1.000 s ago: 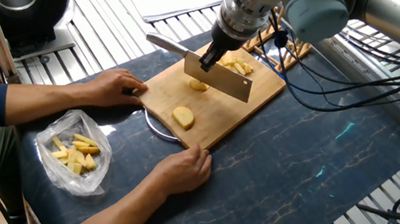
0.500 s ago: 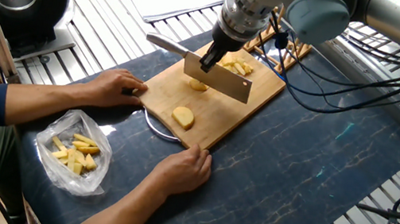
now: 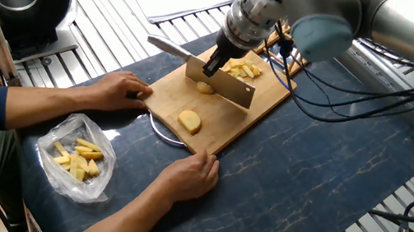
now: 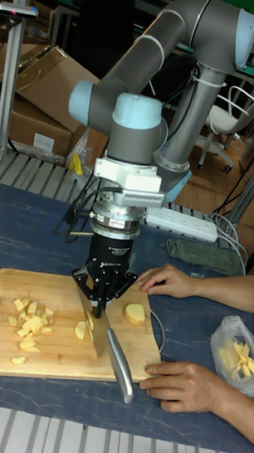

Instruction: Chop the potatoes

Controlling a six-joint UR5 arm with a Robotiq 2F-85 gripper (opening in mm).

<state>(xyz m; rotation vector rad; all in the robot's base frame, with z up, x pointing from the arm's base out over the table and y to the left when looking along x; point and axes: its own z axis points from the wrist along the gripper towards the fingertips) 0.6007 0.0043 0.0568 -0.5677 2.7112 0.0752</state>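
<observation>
My gripper is clamped on the cleaver, blade hanging just above a potato chunk on the cutting board; the blade leaves most of that chunk in view. Chopped potatoes are heaped at the board's far end, a potato half sits nearer. Two hands touch the board's near edges. A plastic bag lies on the table, its contents blurred.

— Board material?
— Cutting board: pale matt wood. Knife: smooth glossy metal blade.
— Bag?
— Bag: clear, crinkled glossy plastic. Potatoes: moist, smooth.
</observation>
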